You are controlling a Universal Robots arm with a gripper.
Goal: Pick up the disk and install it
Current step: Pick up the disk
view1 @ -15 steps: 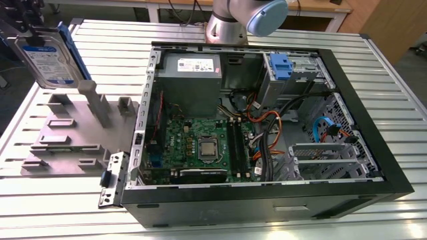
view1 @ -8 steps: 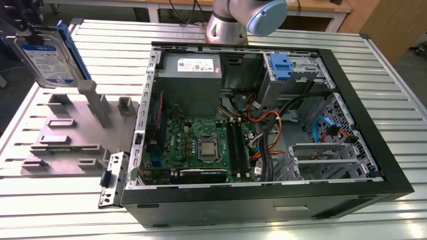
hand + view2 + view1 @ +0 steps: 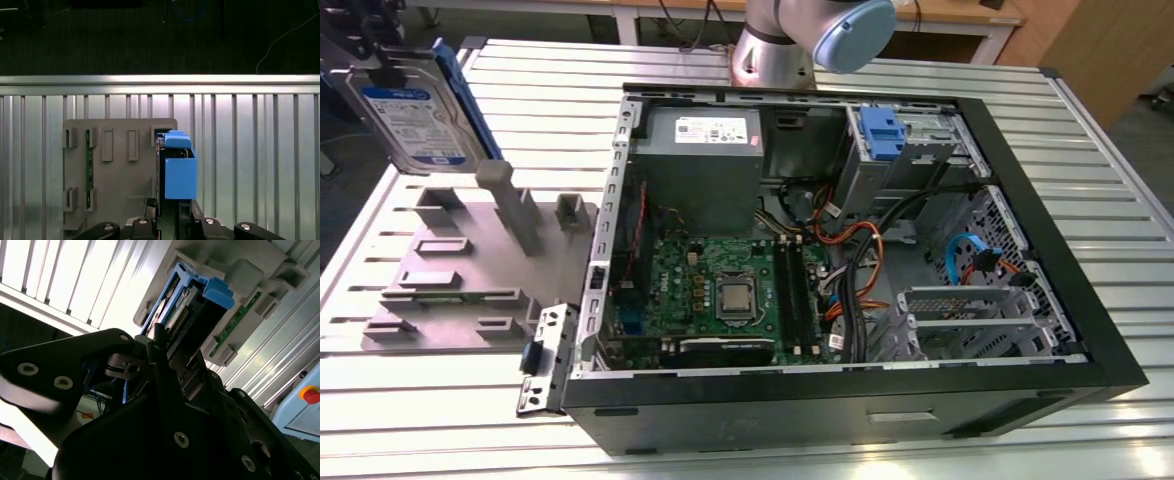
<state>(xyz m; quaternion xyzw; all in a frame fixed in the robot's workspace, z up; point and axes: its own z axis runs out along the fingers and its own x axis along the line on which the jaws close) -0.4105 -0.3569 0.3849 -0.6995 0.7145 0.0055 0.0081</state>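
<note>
Exterior view: grips the flat rectangular silver metal disk [image 3: 403, 118] in the black two-finger gripper [image 3: 374, 58], closed on the upper end. Holds it tilted and hanging below the fingers, white-and-blue label outward, blue plastic carrier rail [image 3: 464, 95] along one long edge. Directly beneath the gripper, on the slatted metal table [image 3: 1107, 150]: a grey plastic fixture plate [image 3: 454, 275] with raised blocks and slots. Cannot tell whether the disk's lower corner touches the plate. Well apart from the gripper, toward the exterior view's right: an open black computer case [image 3: 854, 400] holding a large grey power-supply box [image 3: 700, 150], a green motherboard [image 3: 720, 290] and a metal drive cage with a blue latch [image 3: 881, 135].

Second wrist view: shows dark fingers [image 3: 162, 365] pressed against the disk [image 3: 185, 315], with no gap on either side. Just past the fingertips, the fixture plate [image 3: 240, 270], with a narrow green circuit board [image 3: 235, 322] standing in one slot.

First wrist view: looks along the gripper [image 3: 171, 212] at the disk [image 3: 180, 175] edge-on, its blue carrier end farthest from the fingers, over the right edge of the fixture plate [image 3: 115, 165].
</note>
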